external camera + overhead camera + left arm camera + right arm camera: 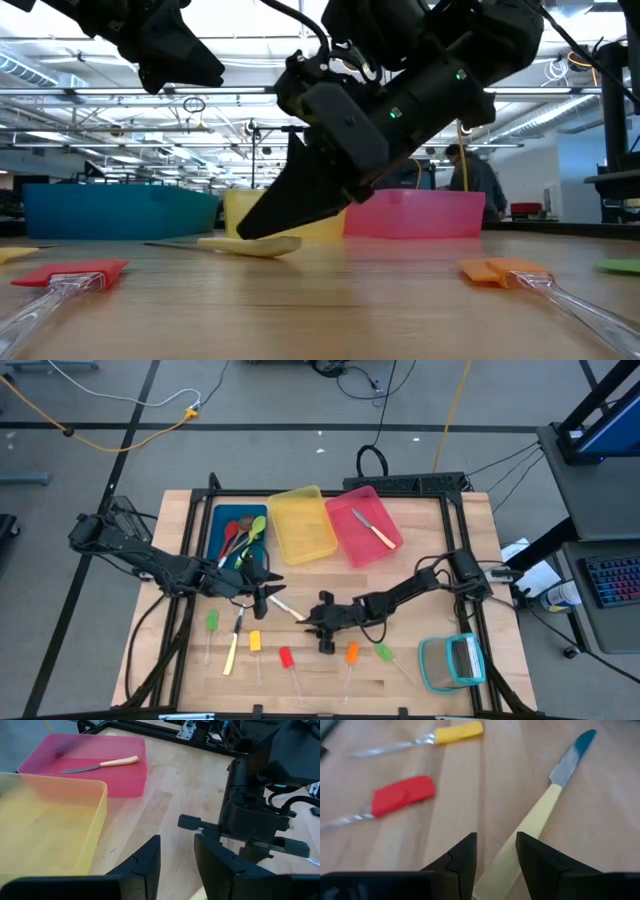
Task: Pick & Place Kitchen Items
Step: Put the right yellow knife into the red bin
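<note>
A knife with a pale yellow handle [535, 820] lies flat on the table near its middle [285, 606], also seen in the low view [250, 245]. My right gripper [496, 837] is open and low at the table [308, 616], one finger on either side of the knife's handle. My left gripper [177, 840] is open and empty, just left of the knife [264, 590], above the table. Sticks with green [212, 621], yellow [255, 641], red [286, 657], orange [352, 653] and green [384, 652] heads lie along the near side. My right gripper's fingers [530, 855] slant down from the table's right side and stand astride the knife's handle [512, 852] near its free end, along its length. The knife lies flat on the table. I cannot tell whether the fingers touch it.
A blue bin [218, 520] with red and green spoons, a yellow bin [300, 525] and a pink bin [355, 545] holding a knife [373, 528] stand at the far side. A teal-framed square object [452, 663] lies at the near right. Another yellow-handled knife [232, 650] lies at the near left.
</note>
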